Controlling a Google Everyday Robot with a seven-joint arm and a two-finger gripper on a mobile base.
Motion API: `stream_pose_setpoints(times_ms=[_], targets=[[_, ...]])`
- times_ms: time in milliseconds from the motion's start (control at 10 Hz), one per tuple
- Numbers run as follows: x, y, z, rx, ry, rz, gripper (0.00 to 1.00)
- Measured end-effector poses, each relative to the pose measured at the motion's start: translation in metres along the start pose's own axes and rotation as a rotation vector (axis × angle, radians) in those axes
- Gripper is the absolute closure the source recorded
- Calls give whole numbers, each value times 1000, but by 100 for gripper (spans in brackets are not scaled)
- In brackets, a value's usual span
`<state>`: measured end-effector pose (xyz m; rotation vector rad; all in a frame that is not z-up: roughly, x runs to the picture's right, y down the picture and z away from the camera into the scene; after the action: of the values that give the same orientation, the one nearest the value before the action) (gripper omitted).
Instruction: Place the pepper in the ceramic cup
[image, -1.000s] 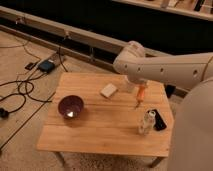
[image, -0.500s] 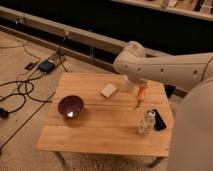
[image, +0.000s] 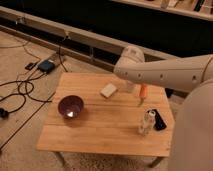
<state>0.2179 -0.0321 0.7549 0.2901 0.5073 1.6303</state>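
Note:
The slim orange pepper hangs upright, tip down, just above the right side of the wooden table. My gripper is at its top end, shut on it and mostly hidden under my white forearm. Directly left of the pepper, a small pale shape peeks out below the arm; it looks like the ceramic cup, largely covered by the arm.
A dark purple bowl stands at the table's left. A pale flat block lies near the middle back. A clear bottle and a black object are at the right front. Cables and a dark box lie on the floor at left.

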Motion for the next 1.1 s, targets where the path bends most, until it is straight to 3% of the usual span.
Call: stream_pose_setpoints(times_ms=[200,300,900,1100], targets=[[-11,-3,6,3,-88,-34,100],[-17,-4,4,8,-112,-47,100],[-19,-1,4,3,-121,-52,100],[-17,11,6,-56,-109,-46,100]])
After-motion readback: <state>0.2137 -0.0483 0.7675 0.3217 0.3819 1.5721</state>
